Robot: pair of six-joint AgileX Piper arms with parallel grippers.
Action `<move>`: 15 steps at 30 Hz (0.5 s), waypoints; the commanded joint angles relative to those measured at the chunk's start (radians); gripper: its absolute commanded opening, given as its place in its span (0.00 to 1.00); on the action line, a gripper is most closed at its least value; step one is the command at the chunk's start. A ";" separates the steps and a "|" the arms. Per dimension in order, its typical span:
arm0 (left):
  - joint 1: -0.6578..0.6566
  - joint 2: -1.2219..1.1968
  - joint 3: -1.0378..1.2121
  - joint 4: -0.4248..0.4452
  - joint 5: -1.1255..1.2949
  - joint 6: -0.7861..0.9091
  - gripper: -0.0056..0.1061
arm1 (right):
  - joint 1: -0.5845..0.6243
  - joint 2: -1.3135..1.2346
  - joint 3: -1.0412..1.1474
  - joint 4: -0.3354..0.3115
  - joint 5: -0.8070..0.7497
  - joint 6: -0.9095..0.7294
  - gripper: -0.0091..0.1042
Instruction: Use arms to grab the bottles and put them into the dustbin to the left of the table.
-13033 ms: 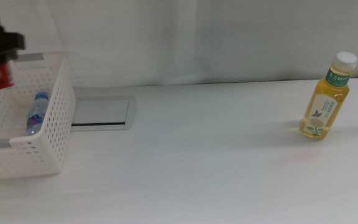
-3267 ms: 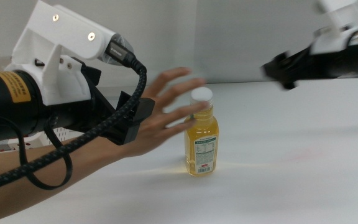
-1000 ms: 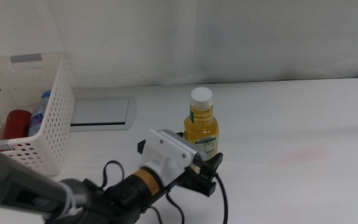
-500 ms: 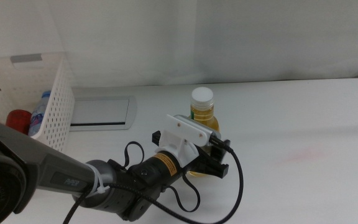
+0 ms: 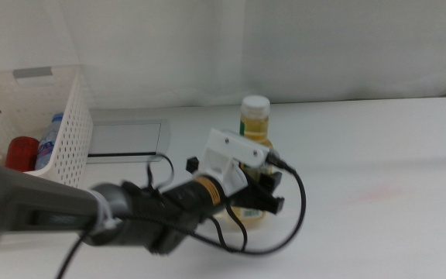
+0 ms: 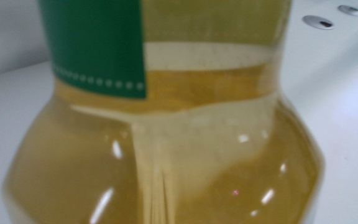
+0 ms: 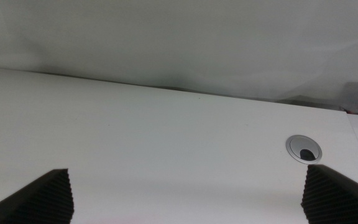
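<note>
yellow tea bottle (image 5: 254, 147), upright, frame centre on tabletop (image 5: 362, 232); left gripper (image 5: 258, 194) directly against its lower body, grasp state indiscernible; dustbin (image 5: 53, 167) far left; right gripper (image 7: 185, 193) spread apart, waiting.

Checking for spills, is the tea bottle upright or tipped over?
Upright: the tea bottle stands on the table, white cap on top, left end effector at its base.

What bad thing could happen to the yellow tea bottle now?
The left gripper presses low against the tall yellow tea bottle with the white cap, so the bottle might tip over or slip out. The white perforated plastic dustbin already holds a red can and a small clear water bottle, so a hard drop could knock them.
</note>
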 commanded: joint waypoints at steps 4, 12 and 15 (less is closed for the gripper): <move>0.054 -0.175 -0.093 0.000 0.185 0.024 0.02 | -0.007 -0.005 0.005 -0.002 -0.018 -0.002 0.97; 0.158 -0.389 -0.258 0.000 0.570 0.124 0.02 | -0.007 -0.005 0.005 0.005 -0.018 -0.002 0.97; 0.212 -0.448 -0.323 0.000 0.692 0.141 0.02 | -0.007 -0.005 0.005 0.009 -0.018 -0.002 0.97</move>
